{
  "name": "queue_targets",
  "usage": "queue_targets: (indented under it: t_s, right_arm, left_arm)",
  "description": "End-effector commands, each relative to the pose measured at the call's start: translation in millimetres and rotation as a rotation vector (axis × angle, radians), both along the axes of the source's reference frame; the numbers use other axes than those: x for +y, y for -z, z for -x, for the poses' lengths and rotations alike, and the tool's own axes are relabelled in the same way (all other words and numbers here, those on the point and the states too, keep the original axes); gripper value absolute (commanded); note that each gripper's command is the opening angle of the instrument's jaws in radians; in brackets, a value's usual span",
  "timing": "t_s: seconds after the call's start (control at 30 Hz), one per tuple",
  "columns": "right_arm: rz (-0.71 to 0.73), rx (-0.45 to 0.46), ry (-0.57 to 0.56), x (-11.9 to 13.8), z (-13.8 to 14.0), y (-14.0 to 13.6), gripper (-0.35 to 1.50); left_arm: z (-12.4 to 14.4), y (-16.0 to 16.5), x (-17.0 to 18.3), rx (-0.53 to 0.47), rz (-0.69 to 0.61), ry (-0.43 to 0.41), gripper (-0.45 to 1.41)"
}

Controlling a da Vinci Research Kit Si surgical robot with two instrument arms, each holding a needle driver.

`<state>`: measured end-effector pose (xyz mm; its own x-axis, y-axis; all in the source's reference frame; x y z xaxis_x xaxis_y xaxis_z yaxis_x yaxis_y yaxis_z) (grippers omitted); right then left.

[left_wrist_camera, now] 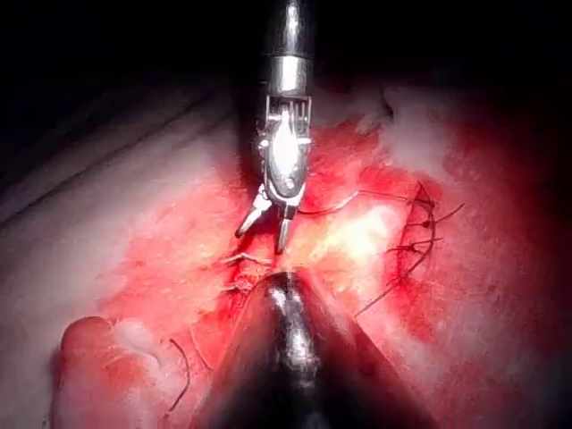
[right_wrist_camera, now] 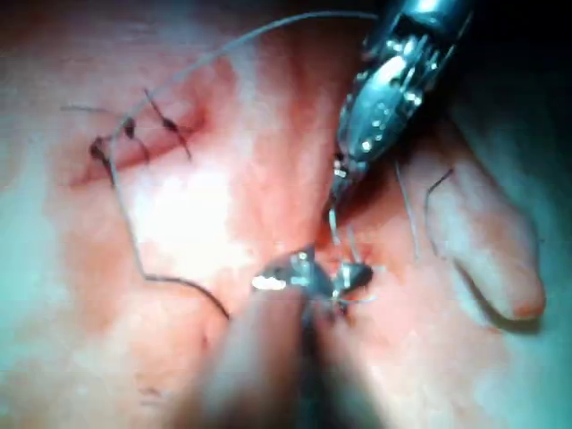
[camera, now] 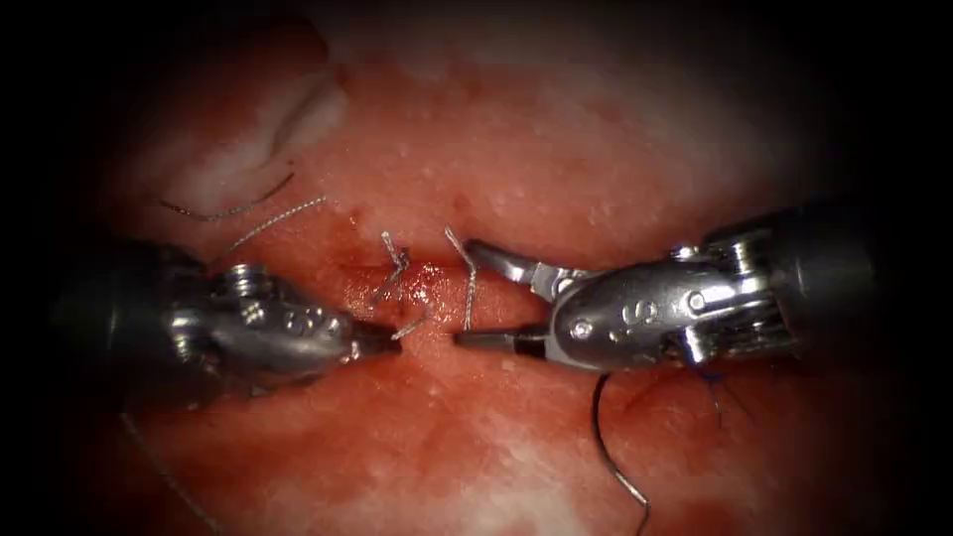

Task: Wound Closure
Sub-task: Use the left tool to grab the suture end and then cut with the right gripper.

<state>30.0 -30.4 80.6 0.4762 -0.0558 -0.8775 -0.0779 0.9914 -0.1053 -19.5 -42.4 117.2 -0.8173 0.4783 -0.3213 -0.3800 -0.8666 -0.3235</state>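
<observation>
Tissue [camera: 556,149] lies wet with red fluid [camera: 427,283], its cut [camera: 437,298] running across the middle of the endoscope view between the two tools. The left tool [camera: 382,337] comes in from the left with its fingers closed to a narrow point on a short end of thread [camera: 407,328], right at the cut. The right tool [camera: 472,293] faces it from the right, fingers spread wide, the upper one [camera: 491,258] above the cut and the lower one [camera: 486,339] below it. A short upright strand of thread [camera: 467,288] stands between those open fingers; they hold nothing. Another short thread end [camera: 394,260] sticks up from the cut just left of it.

Around them, a loose silvery strand [camera: 273,223] and a dark thin curved piece [camera: 228,210] lie on the tissue to the upper left, well apart from the cut. A dark curved line [camera: 606,447] trails down below the right tool; whether it is the needle or thread I cannot tell. Blue stitch ends [camera: 710,382] show just under the right tool's wrist. In the left wrist view, a finished row of dark stitches [left_wrist_camera: 420,237] sits off to one side of the right tool [left_wrist_camera: 270,225].
</observation>
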Motion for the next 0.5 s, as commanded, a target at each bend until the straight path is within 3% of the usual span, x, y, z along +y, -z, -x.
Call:
queue_targets:
  t_s: [0.03,0.47,0.5]
  right_arm:
    - [0.0,0.002,0.001,-0.4,-0.4,-0.4,1.4]
    - [0.003,-0.001,-0.005,-0.5,-0.3,-0.5,1.35]
    - [0.004,-0.001,-0.005,-0.5,-0.3,-0.5,1.35]
  left_arm:
    - [-0.1,-0.6,-0.4,-0.003,0.0,-0.009,-0.45]
    - [-9.8,-2.8,-3.5,0.058,-0.056,-0.045,-0.45]
    - [-10.0,-3.0,-3.7,0.065,-0.059,-0.045,-0.3]
